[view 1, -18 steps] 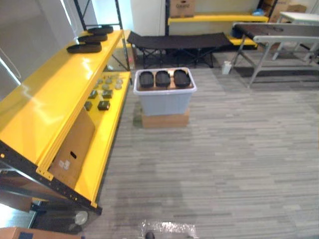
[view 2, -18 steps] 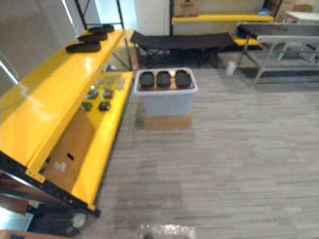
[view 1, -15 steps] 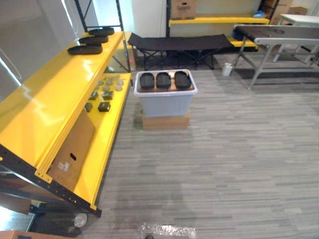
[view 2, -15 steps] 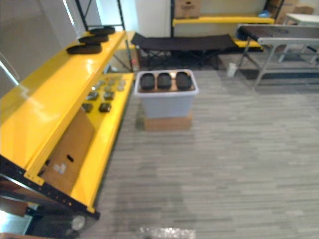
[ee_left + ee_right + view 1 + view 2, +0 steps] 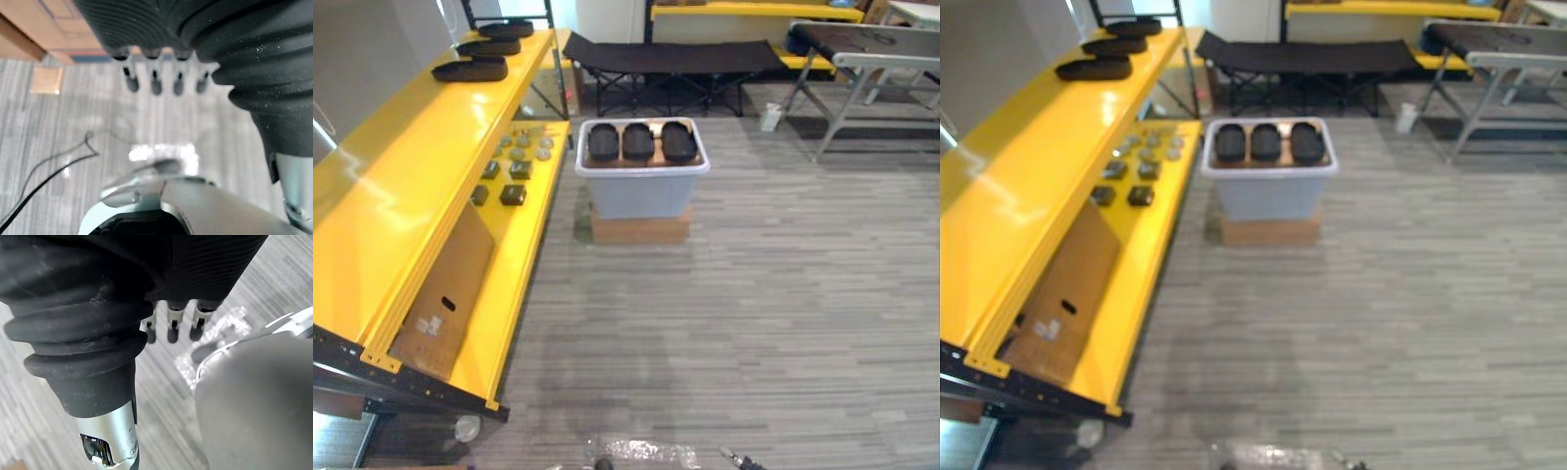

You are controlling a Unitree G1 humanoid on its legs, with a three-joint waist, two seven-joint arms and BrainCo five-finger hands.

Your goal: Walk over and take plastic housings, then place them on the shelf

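Observation:
Three black plastic housings lie side by side in a pale grey bin, which stands on a flat cardboard box on the floor ahead. To the left runs the yellow shelf, with three more black housings on its top level at the far end. My left hand hangs over the carpet with straight fingers and holds nothing. My right hand hangs the same way, empty, well short of the bin.
Several small dark and grey parts and a leaning cardboard sheet sit on the lower yellow shelf. A black folding cot stands behind the bin. A grey metal table and a white bottle stand at the back right.
The whole picture has shifted, so the camera has moved: the bin and shelf sit a little higher and nearer. Nothing in the scene has moved.

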